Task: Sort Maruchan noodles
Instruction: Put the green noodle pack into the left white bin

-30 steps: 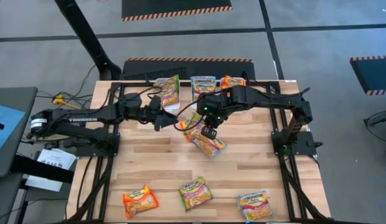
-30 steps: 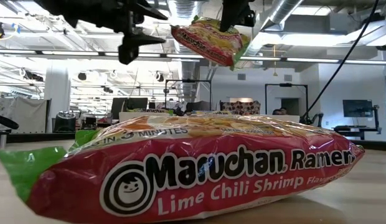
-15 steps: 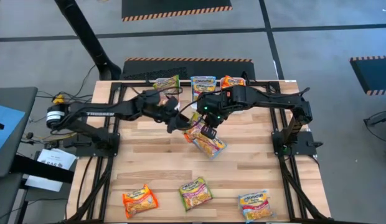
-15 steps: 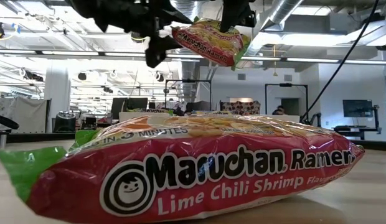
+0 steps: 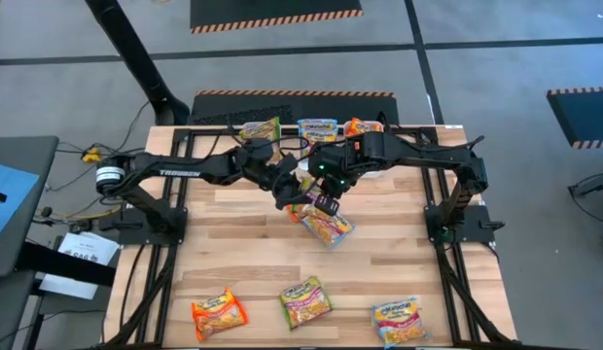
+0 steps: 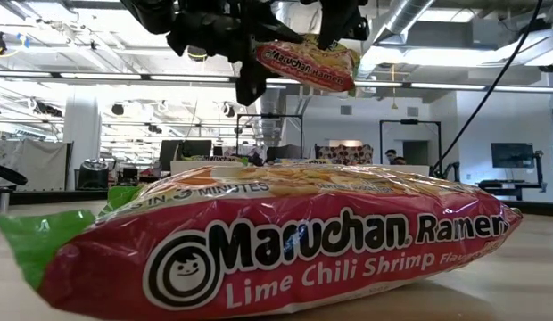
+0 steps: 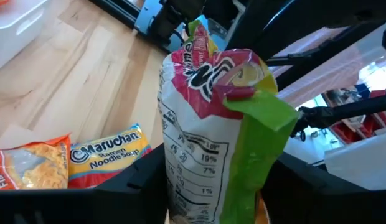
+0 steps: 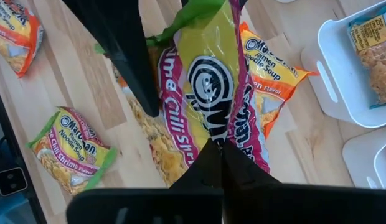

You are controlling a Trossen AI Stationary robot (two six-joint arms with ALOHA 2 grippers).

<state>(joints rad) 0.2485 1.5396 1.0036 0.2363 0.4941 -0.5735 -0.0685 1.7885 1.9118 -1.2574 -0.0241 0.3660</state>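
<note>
Both arms reach in over the middle of the table's far half and meet there. The right gripper (image 5: 325, 205) points down, fingers pressed together on an edge of a green-edged Lime Chili Shrimp packet (image 5: 322, 220), which hangs above the wood. The left gripper (image 5: 294, 188) comes in level from the left, fingers spread on either side of that packet's other end (image 7: 208, 143); contact cannot be judged
</note>
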